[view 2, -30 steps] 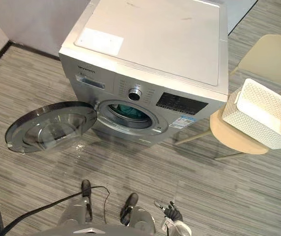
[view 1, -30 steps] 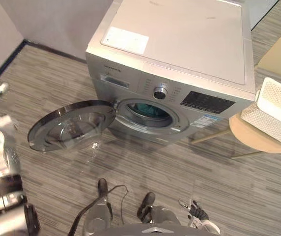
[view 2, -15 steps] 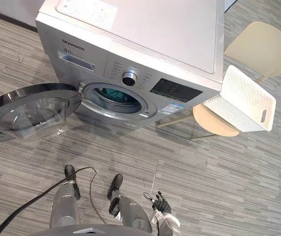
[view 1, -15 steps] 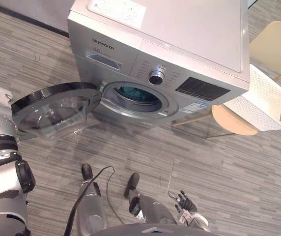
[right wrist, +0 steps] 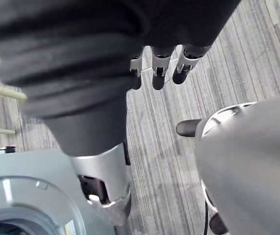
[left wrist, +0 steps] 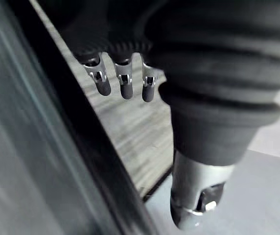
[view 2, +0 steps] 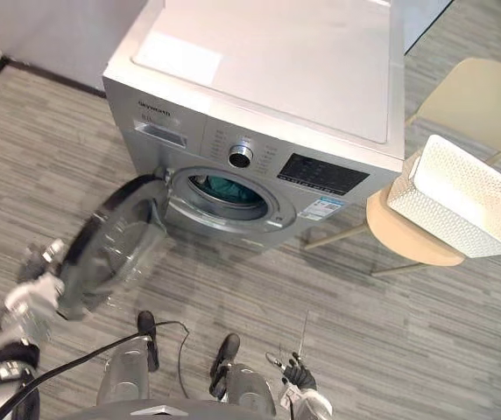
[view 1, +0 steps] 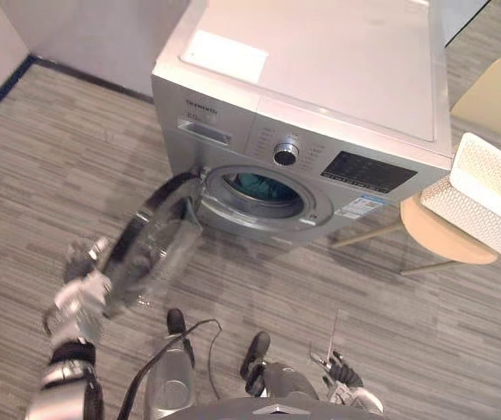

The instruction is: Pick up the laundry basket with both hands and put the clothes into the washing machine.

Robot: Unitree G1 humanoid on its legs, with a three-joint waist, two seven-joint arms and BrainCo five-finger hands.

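As clothes (view 1: 255, 184) are seen inside washing machine (view 1: 321, 79), basket (view 1: 487, 197) on chair (view 1: 448, 238) at right, door (view 1: 158, 241) rim is found just beside left hand (view 1: 82, 282), fingers (left wrist: 125, 87) straight; right hand (view 1: 345, 374) hung low, fingers (right wrist: 158, 74) loose, well apart.

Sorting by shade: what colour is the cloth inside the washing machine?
Teal cloth, clearest in the right eye view.

We see a grey striped plank floor (view 1: 461, 332). Pale walls (view 1: 84, 26) meet it along a dark skirting board (view 1: 93, 79) at the far left. A tan round-seated chair (view 1: 448, 241) stands at the right.
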